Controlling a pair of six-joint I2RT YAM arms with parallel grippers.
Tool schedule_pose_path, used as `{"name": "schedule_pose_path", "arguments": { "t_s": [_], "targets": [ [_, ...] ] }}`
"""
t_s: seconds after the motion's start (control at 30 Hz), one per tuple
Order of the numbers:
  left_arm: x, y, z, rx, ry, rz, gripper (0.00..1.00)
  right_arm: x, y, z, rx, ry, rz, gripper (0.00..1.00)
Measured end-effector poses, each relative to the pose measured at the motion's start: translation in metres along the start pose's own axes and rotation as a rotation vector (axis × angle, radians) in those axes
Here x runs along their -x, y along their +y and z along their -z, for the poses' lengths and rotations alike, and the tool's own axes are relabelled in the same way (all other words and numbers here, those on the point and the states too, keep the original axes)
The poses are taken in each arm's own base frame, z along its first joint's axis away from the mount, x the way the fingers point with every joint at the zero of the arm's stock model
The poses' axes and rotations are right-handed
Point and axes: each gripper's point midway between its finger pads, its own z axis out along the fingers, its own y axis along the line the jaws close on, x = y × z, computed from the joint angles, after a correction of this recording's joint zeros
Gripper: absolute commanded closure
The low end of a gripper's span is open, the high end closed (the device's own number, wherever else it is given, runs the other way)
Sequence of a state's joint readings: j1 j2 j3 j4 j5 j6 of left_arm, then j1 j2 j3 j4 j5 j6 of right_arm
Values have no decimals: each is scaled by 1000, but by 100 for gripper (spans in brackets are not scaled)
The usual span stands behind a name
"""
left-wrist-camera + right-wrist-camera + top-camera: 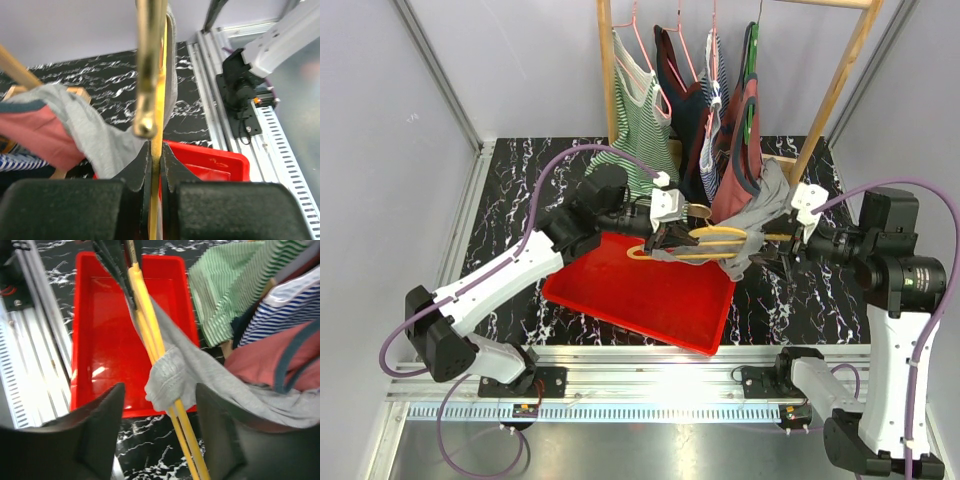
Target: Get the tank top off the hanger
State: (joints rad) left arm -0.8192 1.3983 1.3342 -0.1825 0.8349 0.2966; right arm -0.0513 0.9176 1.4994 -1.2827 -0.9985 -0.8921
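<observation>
The left gripper [660, 238] has its jaws closed on the yellow hanger [712, 243], to hold it steady above the red tray [620, 300]. The grey tank top [765, 210] is draped on the hanger's right end. The right gripper [783, 257] stands just beside it with jaws open, probably to pull it off.

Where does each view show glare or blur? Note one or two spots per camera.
Top external: bright glare washes out the metal rail at the near edge. Left wrist: the hanger hook, near the lens, is soft; the left fingers are blurred. Right wrist: the right fingers are dark and unfocused; a glossy highlight sits on the red tray.
</observation>
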Motion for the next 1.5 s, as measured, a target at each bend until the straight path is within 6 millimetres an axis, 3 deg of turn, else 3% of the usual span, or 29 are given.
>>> {"name": "schedule_pose_path", "arguments": {
  "t_s": [0.03, 0.13, 0.37, 0.63, 1.13, 1.33, 1.5],
  "targets": [
    [-2, 1, 0, 14, 8, 10, 100, 2, -4, 1, -24, 0, -24, 15],
    [-8, 8, 2, 66, 37, 48, 100, 14, -14, 5, -91, -16, -88, 10],
    [-17, 4, 26, 179, 52, 165, 100, 39, -32, 17, -216, -46, -150, 7],
    [-5, 7, 43, 314, -20, 287, 100, 34, -33, 23, -257, -8, -171, 6],
    [-17, 25, 25, 356, -61, 533, 100, 44, -26, 34, -276, -4, -154, 5],
    [-23, 30, 14, 343, -68, 593, 100, 47, -36, 36, -310, 4, -162, 1],
    [-13, 34, 8, 323, -108, 626, 100, 43, -44, 29, -313, -11, -189, 4]
  ]
}}
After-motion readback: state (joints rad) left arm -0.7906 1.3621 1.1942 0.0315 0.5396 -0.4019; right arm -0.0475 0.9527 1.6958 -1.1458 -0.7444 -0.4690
